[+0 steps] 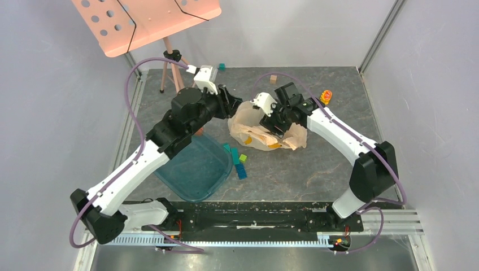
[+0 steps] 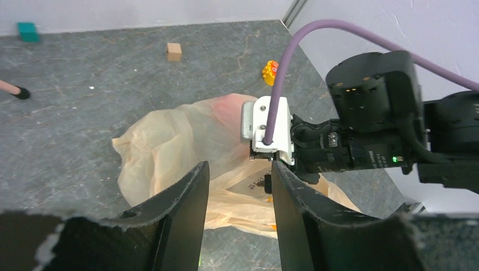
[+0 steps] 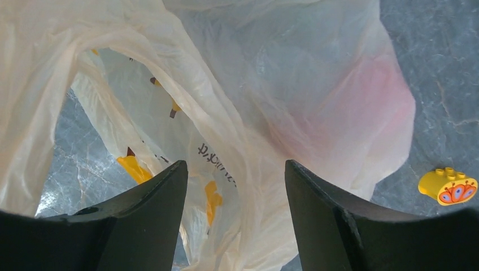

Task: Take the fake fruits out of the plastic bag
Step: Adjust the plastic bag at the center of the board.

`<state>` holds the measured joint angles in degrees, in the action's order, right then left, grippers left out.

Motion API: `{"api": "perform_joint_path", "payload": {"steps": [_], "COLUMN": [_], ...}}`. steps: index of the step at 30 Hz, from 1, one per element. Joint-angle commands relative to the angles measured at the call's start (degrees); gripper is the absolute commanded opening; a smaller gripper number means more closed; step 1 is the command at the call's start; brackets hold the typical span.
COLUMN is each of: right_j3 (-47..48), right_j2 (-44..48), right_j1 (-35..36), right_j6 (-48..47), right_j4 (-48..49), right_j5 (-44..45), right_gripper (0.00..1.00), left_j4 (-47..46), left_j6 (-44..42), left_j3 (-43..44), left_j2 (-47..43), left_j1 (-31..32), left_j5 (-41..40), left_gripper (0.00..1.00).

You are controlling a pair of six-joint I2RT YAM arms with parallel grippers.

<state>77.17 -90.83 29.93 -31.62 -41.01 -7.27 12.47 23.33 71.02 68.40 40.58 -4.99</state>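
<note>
Beside plastic bag [image 1: 294, 138], on its left: left gripper [image 2: 238, 169], jaws partway apart, empty. Showing red through film at bag's far side: fake fruit [image 3: 361, 107]. Just near of it: right gripper [image 3: 234, 166], jaws wide, empty, probably closer.

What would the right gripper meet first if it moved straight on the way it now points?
Most likely the plastic bag: its crinkled film lies directly ahead of the open right gripper; depth is unclear.
</note>
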Motion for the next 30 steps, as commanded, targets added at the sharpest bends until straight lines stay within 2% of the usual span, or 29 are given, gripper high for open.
{"api": "perform_joint_path", "payload": {"steps": [1,8,12,15,18,19,25,30], "right_j3": [1.99,-2.72,-3.43,-2.52,-1.14,-0.55,1.03,7.35], "right_j2": [-1.96,-2.48,-3.53,-4.84,-4.94,-4.53,2.98,7.09], "right_j1": [-0.14,-0.15,-0.19,-0.23,-0.80,-1.09,-1.03,0.33], "right_j6": [-2.26,-1.30,-0.99,-0.15,3.02,3.97,12.37,18.68], "right_j4": [0.16,8.47,10.40,10.43,11.16,11.30,12.89,7.62], "right_j5": [-1.58,2.61,2.55,3.16,3.58,3.26,3.47,6.86], "right_gripper": [0.67,0.61,0.50,0.33,0.04,0.00,0.00,0.00], "left_j4": [1.28,1.24,1.15,0.72,0.28,0.20,1.11,1.15], "left_j6": [-3.64,-3.38,-3.03,-2.78,-2.70,-2.61,-2.16,-2.07], "left_j3": [-1.33,-3.34,-4.43,-5.27,-5.63,-5.56,-3.17,-0.77], "left_j2": [-4.83,-8.11,-9.71,-11.40,-12.99,-13.41,-14.53,-13.25], "left_j1": [-0.41,-0.58,-0.59,-0.61,-0.67,-0.67,-0.68,-0.60], "left_j5": [-4.07,-5.54,-6.49,-7.69,-8.58,-8.80,-8.14,-4.08], "left_gripper": [0.52,0.53,0.53,0.53,0.53,0.53,0.49,0.45]}}
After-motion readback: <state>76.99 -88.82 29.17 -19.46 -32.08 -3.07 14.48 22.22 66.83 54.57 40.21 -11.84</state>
